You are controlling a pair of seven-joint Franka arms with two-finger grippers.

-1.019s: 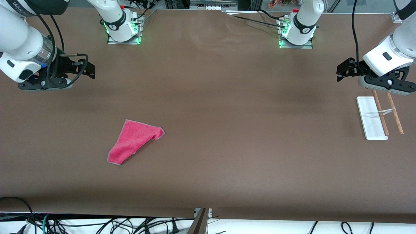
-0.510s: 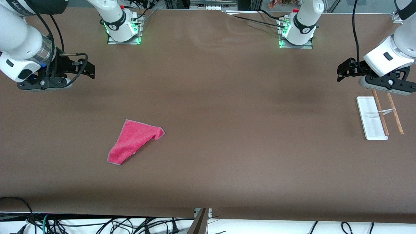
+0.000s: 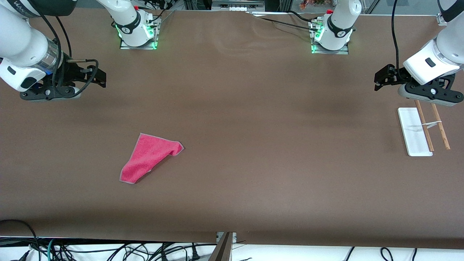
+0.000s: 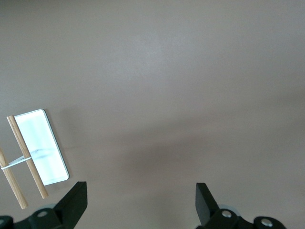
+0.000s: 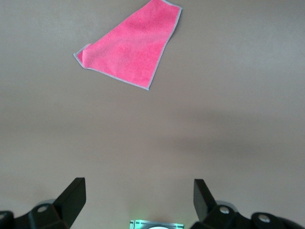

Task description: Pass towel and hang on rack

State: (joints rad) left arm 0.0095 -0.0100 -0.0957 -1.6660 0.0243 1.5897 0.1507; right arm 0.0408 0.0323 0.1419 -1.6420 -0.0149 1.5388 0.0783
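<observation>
- The right gripper (image 3: 98, 78) hangs over bare desk (image 3: 253, 108) at the right arm's end, its fingers (image 5: 71, 198) spread wide apart and holding nothing.
- The towel (image 3: 148, 157) lies pink side up on the brown desk toward the right arm's end, nearer to the front camera than the right gripper and well apart from it; it is folded into a rough triangle, pale grey edging showing along its borders and one corner curled over.
- The middle of the desk carries only soft shadows.
- The left gripper (image 3: 380, 78) hangs over the desk at the left arm's end, its fingers (image 4: 76, 202) also spread wide apart and empty.
- The rack (image 3: 415, 132) lies on the desk at the left arm's end, its white base flat, two wooden rods (image 3: 424, 125) held up above it, joined by a thin white crosspiece (image 3: 431, 124).
</observation>
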